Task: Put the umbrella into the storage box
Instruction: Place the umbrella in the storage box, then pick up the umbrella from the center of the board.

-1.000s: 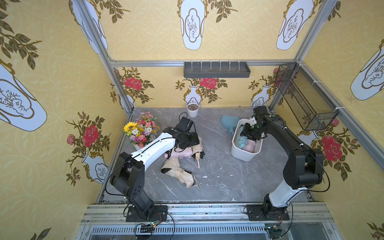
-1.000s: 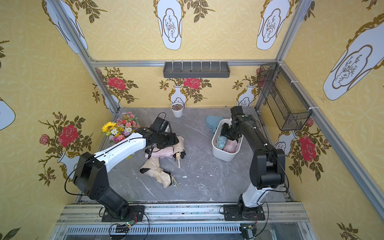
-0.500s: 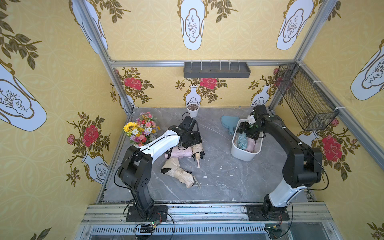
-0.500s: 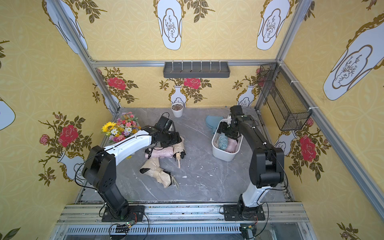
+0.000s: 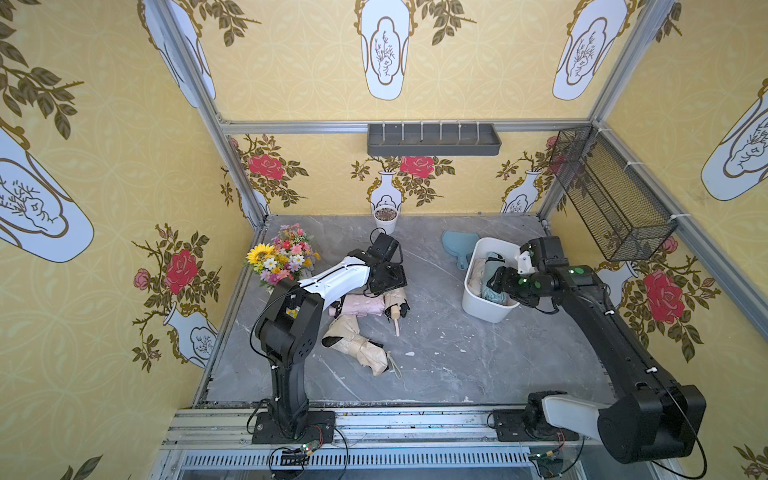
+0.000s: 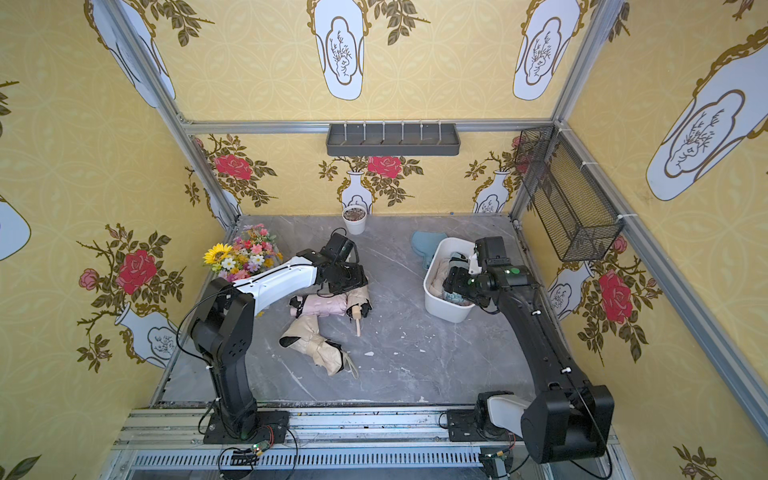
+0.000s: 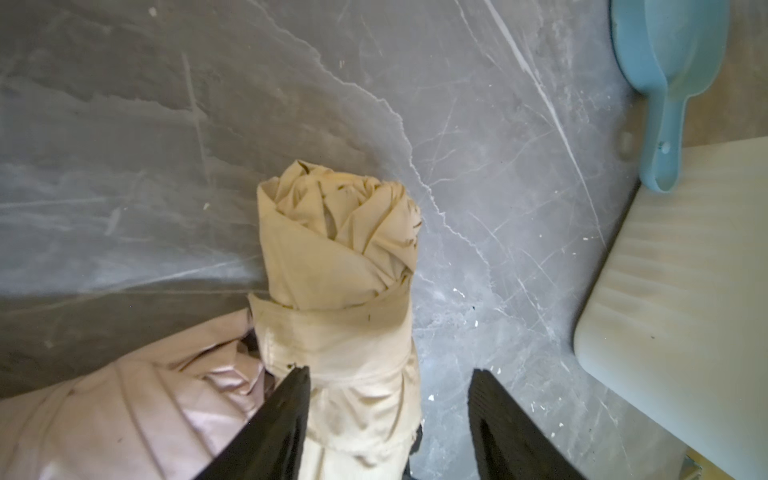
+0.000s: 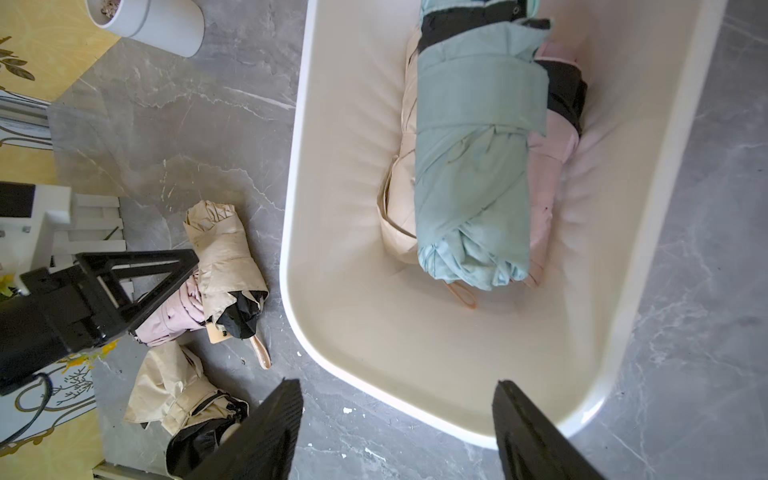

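**Asker:** Which containers do you see, biggest first?

**Me:** A black mesh basket [image 5: 611,199] hangs on the right wall and a grey rack [image 5: 432,139] on the back wall. On the grey tabletop [image 5: 436,374], to my right, stands the white storage box [image 5: 490,309]. Three folded umbrellas lie in it: a teal umbrella [image 8: 473,166] on top, a pale pink umbrella [image 8: 548,174] along one wall and a cream umbrella [image 8: 397,199] on the other side. My right hand [image 8: 397,384] hangs over the end of the box nearer my base, spread wide with nothing in it.

**Asker:** And the umbrellas outside it?

**Me:** Three, well apart from the box, on my left. My left hand [image 7: 390,371] is wide and straddles the beige umbrella [image 7: 332,249], not clamped on it. A rose-pink umbrella [image 7: 124,407] lies pressed against that one. A tan umbrella [image 5: 357,345] lies just beside them, nearer me.

**Asker:** Anything else?

**Me:** A bouquet [image 5: 282,257] at the left edge, a blue scoop [image 5: 457,245] just beside the far end of the box, and a small white pot [image 5: 385,218] of brownish grit by the back wall.
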